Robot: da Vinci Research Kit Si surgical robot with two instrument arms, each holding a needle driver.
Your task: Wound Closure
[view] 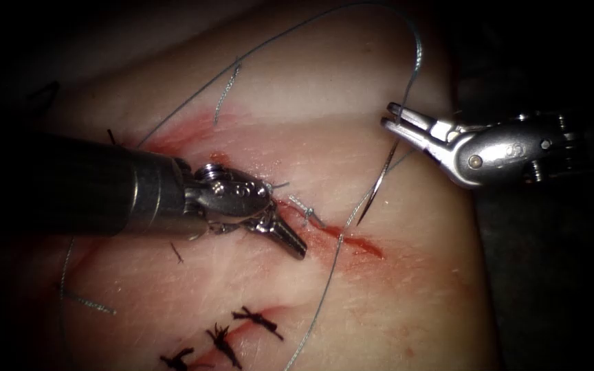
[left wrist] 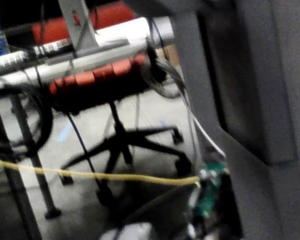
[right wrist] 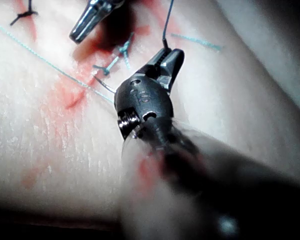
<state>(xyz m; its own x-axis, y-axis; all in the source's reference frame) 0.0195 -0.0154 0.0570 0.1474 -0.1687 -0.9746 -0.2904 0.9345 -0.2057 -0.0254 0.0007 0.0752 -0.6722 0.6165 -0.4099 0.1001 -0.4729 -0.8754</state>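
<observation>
**Right driver has the needle, left one is parked at the cut**

The right arm's silver needle driver [view: 399, 118] is clamped on the thin curved steel needle [view: 378, 180] near its thread end, right of the cut. The needle hangs down from the jaws with its point free, just above the tissue and close to the red open stretch of the cut [view: 352, 240]. It isn't in the tissue. The right wrist view [right wrist: 166, 59] shows the same grip.

The left arm's dark-shafted needle driver [view: 290, 240] sits with its tip at the cut's left edge, jaws closed. I think it's holding nothing, but it's hard to be sure.

The fine grey-blue thread [view: 324, 288] loops from the needle up over the pale pork-belly tissue [view: 407, 302] and back down across the cut. A short knotted stitch [view: 305, 209] sits just beside the left tip.

Doing this well: a grip this far back lets the needle swivel, so keep the point square to the edge and the slack loop clear of the jaws.

Containers: none here.
</observation>
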